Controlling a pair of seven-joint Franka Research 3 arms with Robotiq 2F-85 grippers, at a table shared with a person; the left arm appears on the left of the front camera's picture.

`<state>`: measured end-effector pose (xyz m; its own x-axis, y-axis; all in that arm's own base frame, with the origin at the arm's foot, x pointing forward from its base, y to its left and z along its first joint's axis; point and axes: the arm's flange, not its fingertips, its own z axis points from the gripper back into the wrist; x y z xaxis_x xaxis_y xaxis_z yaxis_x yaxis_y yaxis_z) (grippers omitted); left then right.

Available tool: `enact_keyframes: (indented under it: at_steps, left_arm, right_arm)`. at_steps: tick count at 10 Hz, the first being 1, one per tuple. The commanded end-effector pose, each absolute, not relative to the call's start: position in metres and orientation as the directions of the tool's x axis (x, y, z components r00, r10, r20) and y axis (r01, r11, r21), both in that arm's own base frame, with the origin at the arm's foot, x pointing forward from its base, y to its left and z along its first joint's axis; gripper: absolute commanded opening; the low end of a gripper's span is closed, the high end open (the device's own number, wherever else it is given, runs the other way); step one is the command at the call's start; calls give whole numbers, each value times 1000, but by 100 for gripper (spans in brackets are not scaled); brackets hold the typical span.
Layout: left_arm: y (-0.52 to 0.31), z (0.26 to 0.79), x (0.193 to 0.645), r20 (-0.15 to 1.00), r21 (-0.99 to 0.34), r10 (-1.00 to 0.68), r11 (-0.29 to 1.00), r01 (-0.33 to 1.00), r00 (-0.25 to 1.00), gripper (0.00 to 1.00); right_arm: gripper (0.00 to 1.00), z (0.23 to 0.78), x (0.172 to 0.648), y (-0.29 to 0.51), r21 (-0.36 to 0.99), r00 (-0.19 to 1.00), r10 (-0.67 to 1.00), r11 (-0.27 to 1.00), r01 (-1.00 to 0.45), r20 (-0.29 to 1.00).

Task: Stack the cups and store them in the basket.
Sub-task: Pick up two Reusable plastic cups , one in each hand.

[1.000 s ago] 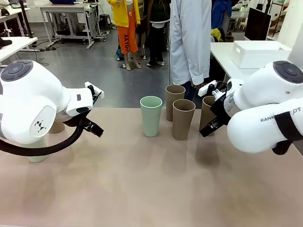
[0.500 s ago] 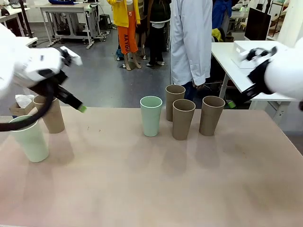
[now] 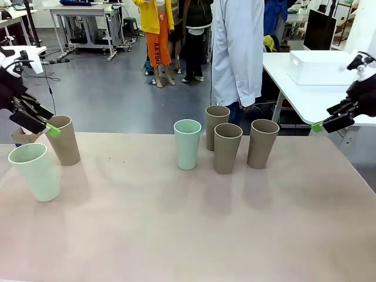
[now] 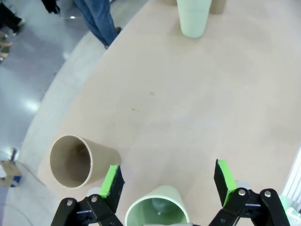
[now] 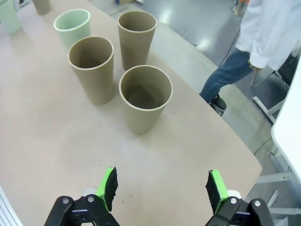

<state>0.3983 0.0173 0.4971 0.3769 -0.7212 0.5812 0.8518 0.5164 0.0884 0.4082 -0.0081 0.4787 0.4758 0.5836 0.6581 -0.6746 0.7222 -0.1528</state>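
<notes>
Workshop floor and benches stretch away behind a person in a white coat (image 3: 237,53) who stands at the twelve o'clock edge of the beige tabletop (image 3: 176,235). Near the middle of that far edge four cups stand upright and close together: a mint cup (image 3: 187,144) at the nine o'clock end of the group, a tan cup (image 3: 227,148) just beside it, another tan cup (image 3: 217,123) behind the two, and a third tan cup (image 3: 262,143) at the three o'clock end. Well apart from them, at the nine o'clock edge of the tabletop, a second mint cup (image 3: 36,171) stands with a fourth tan cup (image 3: 64,140) just beyond it toward one o'clock.

All six cups are separate, none inside another. The basket (image 3: 317,73) sits at the six o'clock edge of the tabletop, away from the cups.

Above the two cups on that side hangs the left gripper (image 4: 168,179), its jaws spread wide and empty; its wrist camera looks down into the mint cup's mouth between them. Off the three o'clock edge, the right gripper (image 5: 162,187) is raised, with jaws equally wide apart and holding nothing, facing the group of four.
</notes>
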Motion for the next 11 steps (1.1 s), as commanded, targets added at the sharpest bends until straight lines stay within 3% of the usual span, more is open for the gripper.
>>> enact_keyframes:
  at_steps: [1,4,7,11]
  left_arm:
    - [3,504,397,575,66,-703,549,833,418,100]
    - [6,500,398,575,84,-715,535,841,397,100]
    - [53,522,400,706,46,-641,466,883,302,100]
    - [107,510,373,820,17,-539,359,933,192,100]
  right_arm:
    - [100,481,422,0,-133,531,555,761,-635,641]
    - [100,476,417,-1,-141,509,577,739,-659,639]
    - [100,529,432,-42,-130,415,587,670,-730,695]
    - [100,529,421,-92,-101,336,580,593,-799,742]
